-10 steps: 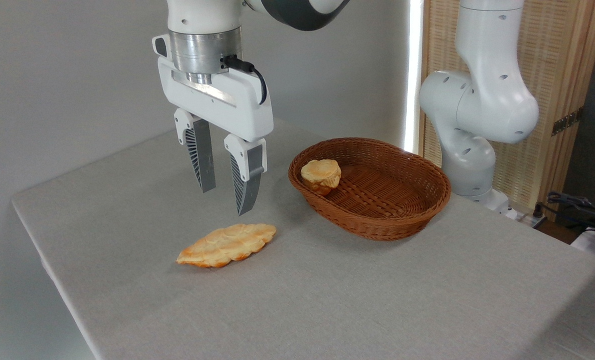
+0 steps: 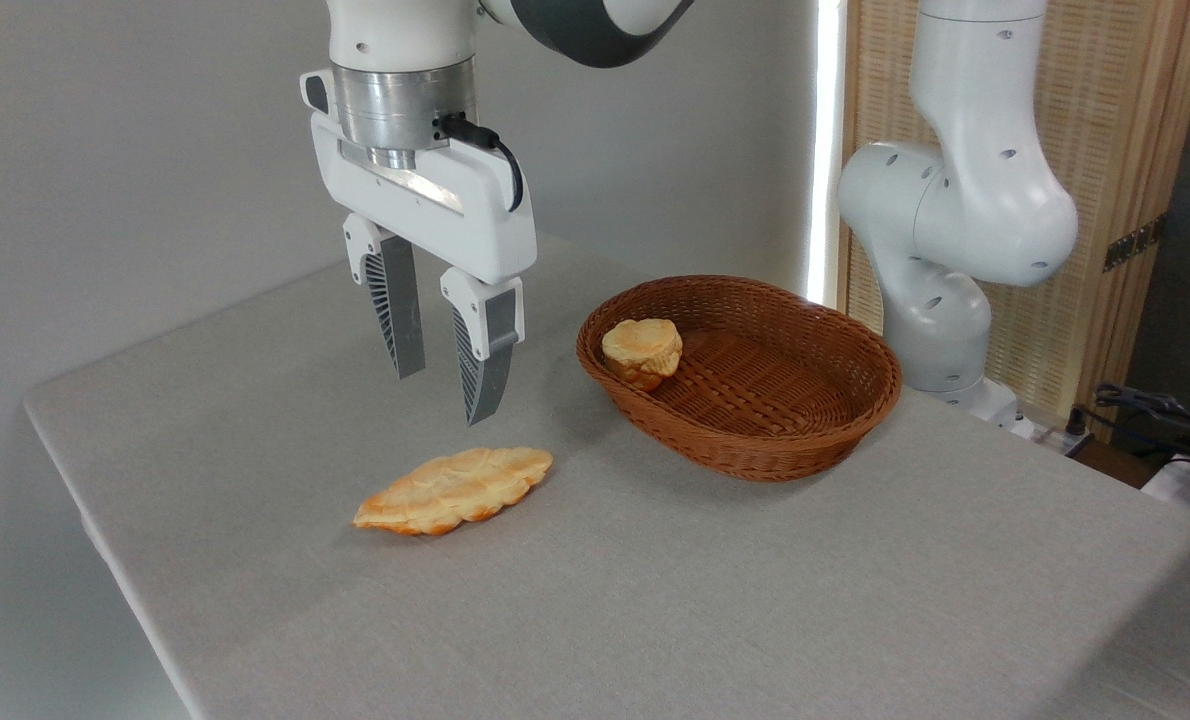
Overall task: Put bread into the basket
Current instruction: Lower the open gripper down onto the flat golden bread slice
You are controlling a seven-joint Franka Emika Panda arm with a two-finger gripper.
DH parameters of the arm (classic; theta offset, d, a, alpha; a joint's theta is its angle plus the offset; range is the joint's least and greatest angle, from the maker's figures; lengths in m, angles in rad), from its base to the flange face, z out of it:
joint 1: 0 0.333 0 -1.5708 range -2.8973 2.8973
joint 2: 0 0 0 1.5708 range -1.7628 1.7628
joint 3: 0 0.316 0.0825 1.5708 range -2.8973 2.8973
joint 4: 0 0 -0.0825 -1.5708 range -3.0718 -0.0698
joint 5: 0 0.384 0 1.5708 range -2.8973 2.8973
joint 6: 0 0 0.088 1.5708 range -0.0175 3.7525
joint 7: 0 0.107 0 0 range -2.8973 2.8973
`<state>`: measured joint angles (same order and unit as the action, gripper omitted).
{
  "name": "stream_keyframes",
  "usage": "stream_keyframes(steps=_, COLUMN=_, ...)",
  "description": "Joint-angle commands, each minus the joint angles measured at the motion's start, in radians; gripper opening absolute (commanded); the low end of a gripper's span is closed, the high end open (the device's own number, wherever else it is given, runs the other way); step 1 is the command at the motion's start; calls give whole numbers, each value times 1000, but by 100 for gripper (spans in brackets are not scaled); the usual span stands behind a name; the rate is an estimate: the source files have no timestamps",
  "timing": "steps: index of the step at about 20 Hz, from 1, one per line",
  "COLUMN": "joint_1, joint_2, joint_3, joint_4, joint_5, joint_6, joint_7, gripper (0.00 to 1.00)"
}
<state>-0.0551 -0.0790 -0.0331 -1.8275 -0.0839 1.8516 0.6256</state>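
Since half a second ago my fingers (image 2: 442, 395) have shifted a little toward the left of the frame and slightly up; the bread and basket lie just as they did. My fingers are fully open and hold nothing, pointing down over the counter (image 2: 755, 600) at centre-left of the frame.

The bread (image 2: 455, 490) lies flat on the counter below and just right of my fingertips, its long axis running from lower left to upper right, apart from the basket (image 2: 755, 450). The basket sits right of centre, with a small round bun (image 2: 641, 352) leaning against its left inner wall.

I judge I am lining up over the bread's middle, so the gap can straddle its narrow width rather than its length. Because the pastry is thin and flat, I expect to need to come down nearly to the cloth to catch its edges.
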Motion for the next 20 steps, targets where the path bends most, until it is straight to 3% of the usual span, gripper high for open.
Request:
stream_keyframes(steps=1, joint_1=5, joint_2=-1, joint_3=7, joint_4=5, joint_5=-37, joint_6=-6, joint_7=9, gripper=100)
stream_keyframes(steps=11, joint_1=-5, joint_2=47, joint_3=-5, joint_4=-3, joint_5=-39, joint_6=-6, joint_7=11, gripper=100)
stream_keyframes(steps=14, joint_1=-22, joint_2=68, joint_3=-5, joint_4=-9, joint_5=-34, joint_6=-5, joint_7=48, gripper=95)
stream_keyframes(steps=16, joint_1=-22, joint_2=80, joint_3=-5, joint_4=-9, joint_5=-34, joint_6=-3, joint_7=54, gripper=100)
stream_keyframes(steps=20, joint_1=-46, joint_2=114, joint_3=-7, joint_4=-13, joint_5=-33, joint_6=6, joint_7=65, gripper=100)
